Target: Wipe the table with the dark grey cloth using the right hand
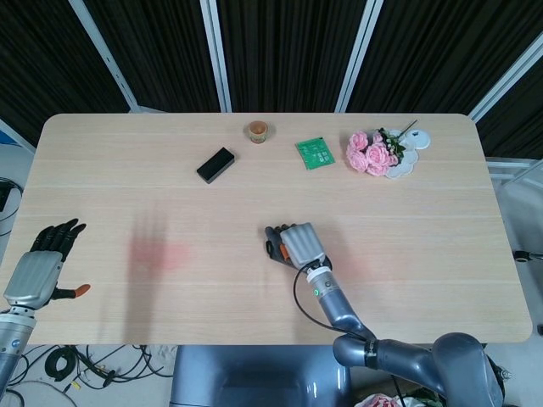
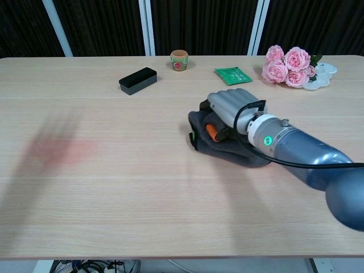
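Note:
The dark grey cloth lies flat on the wooden table, a little right of the middle. My right hand presses down on it with the fingers laid over its far side and the orange thumb tip on the cloth. In the head view the right hand covers most of the cloth, which shows only as a dark edge at its left. My left hand hovers off the table's near left corner, fingers spread, holding nothing.
Along the far side stand a black box, a small brown cup, a green card and pink flowers on white coasters. A faint reddish smear marks the table at the left.

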You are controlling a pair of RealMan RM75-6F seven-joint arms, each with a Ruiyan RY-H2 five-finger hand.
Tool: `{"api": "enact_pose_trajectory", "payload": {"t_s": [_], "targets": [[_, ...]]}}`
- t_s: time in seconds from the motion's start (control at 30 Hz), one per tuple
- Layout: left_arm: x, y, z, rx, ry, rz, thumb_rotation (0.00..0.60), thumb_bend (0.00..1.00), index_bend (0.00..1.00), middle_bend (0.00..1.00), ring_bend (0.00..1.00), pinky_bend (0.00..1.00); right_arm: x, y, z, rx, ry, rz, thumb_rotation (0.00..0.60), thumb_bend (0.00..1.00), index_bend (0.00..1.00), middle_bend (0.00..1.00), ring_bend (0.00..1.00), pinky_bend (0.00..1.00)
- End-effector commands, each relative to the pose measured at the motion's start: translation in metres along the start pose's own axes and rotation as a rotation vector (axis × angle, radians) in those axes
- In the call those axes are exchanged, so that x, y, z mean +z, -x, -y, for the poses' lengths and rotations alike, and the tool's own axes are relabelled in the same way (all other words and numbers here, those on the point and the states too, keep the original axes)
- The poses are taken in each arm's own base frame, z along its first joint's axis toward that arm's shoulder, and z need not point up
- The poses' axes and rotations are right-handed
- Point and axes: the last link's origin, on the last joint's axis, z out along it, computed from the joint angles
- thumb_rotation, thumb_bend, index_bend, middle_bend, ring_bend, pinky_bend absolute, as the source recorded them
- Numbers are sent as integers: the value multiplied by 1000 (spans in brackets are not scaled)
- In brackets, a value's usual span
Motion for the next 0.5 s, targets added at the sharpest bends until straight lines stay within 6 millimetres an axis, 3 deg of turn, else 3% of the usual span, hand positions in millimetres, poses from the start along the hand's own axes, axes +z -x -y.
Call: {"api": "enact_pose_trajectory", "payload": {"t_s": [0.03,0.5], "targets": [[-1,1,-1,3,5,3,600,0,0,0,0,0,1,-5,-25,-11,67,-12,600,610,702,580,593,719],[-8,2,-5,5,19,8,600,0,0,0,0,0,-12,-28,-141,-47,350,-41,600,610,702,578,592,718]]}}
